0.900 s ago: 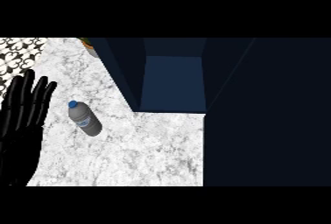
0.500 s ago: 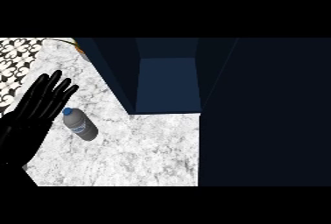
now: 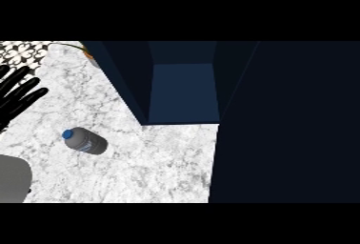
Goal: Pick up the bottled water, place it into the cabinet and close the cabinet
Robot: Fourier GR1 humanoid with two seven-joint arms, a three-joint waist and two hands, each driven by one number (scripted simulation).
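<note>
A grey forearm (image 3: 13,178) enters at the lower left edge of the head view, cut off by the frame. Just beyond it the bottle (image 3: 85,140) lies on its side on the marble counter (image 3: 141,167), seen almost from above, its blue cap (image 3: 68,134) showing toward the upper left of its body; its long axis therefore points along the counter rather than up at the camera.

Farther up the left edge, the left hand (image 3: 15,97) shows with fingers straight and spread, holding nothing. It is apart from the bottle, which lies below and to the right of it in the view. The right hand does not show, so the left is the only hand seen near the bottle, and a grasp would probably mean bringing it back toward the robot and inward.

Nothing stands between hand and bottle. Beyond and to the right, the dark blue cabinet (image 3: 183,90) stands open, its interior facing the counter. An orange-edged object (image 3: 88,51) peeks out at its far left corner, too hidden to identify.
</note>
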